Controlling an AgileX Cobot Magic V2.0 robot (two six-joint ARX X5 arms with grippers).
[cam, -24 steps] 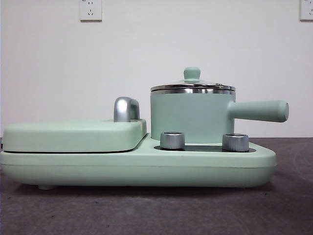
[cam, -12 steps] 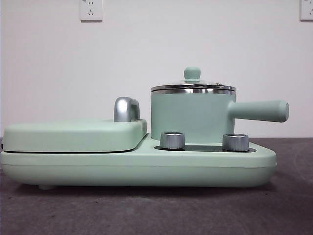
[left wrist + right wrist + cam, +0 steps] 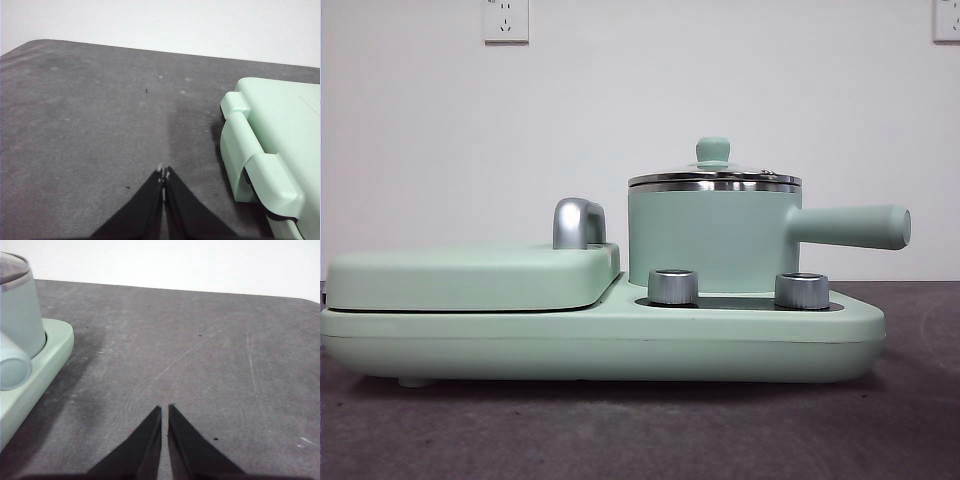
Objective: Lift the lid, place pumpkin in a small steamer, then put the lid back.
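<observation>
My left gripper [image 3: 163, 172] hangs over bare bench [image 3: 90, 110], jaws pressed together on nothing, just beside the end of the cooker base [image 3: 260, 150]. My right gripper [image 3: 164, 409] hovers over the bench past the pot's handle [image 3: 12, 371], jaws nearly touching, empty. The pot [image 3: 710, 238] stands on the base's right end, its lid [image 3: 714, 176] seated on it. I see no pumpkin.
</observation>
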